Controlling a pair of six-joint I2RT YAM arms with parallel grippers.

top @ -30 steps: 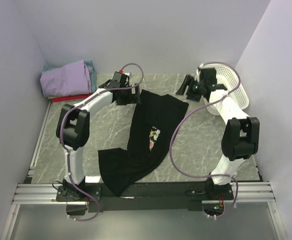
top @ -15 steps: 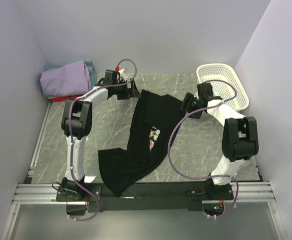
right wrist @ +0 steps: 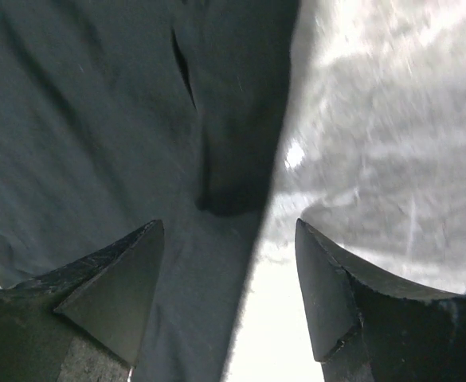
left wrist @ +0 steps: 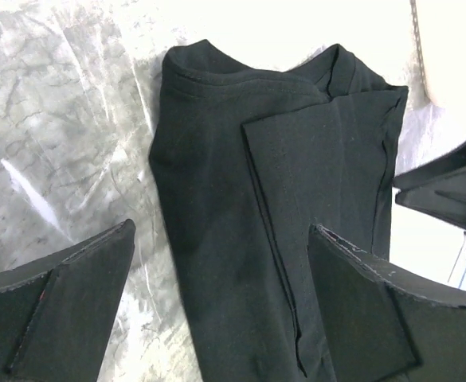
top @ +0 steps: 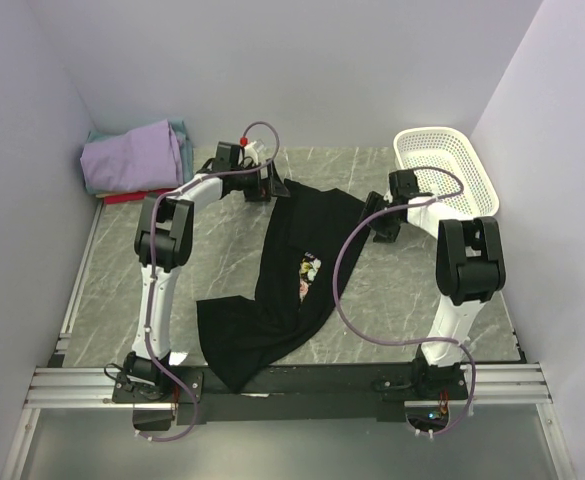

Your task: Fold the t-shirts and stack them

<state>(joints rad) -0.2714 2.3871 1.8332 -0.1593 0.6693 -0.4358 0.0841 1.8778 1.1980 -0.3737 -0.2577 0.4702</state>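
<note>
Black soft-cloth t-shirt (top: 284, 250), pink-and-white rose print (top: 310, 270) on chest: lying mid-table, running slantwise from far centre to near left, long sides partly turned in, near end spreading in a loose flap. Not yet fit for stacking.

Left pincer (top: 275, 186): hovering at the shirt's far-left corner, jaws standing wide, gripping nothing, with cloth folds showing between the fingers in the wrist view.

Right pincer (top: 376, 222): hanging at the far-right edge, jaws likewise wide apart and empty, straddling the line where cloth meets tabletop.

Step in hand, judging by placement: taking both far corners for a fold toward the near end. Doing it well:
- lowering each pincer squarely onto its own corner
- catching every layer rather than the top flap alone
- closing both together and lifting level
- keeping the far edge taut between them
- avoiding dragging the near flap further askew

Folded lavender shirt (top: 132, 155), teal shirt (top: 183, 135) and red shirt (top: 122, 197): sitting piled in the far-left corner, well apart from the black one.

White plastic mesh basket (top: 432, 131): standing at far right, near the right pincer.

Grey marble-patterned tabletop (top: 402, 290): bearing everything.

Pale lilac-white walls (top: 302, 70): enclosing three sides.

Aluminium rail (top: 77, 388): running along the near edge by both arm bases.
</note>
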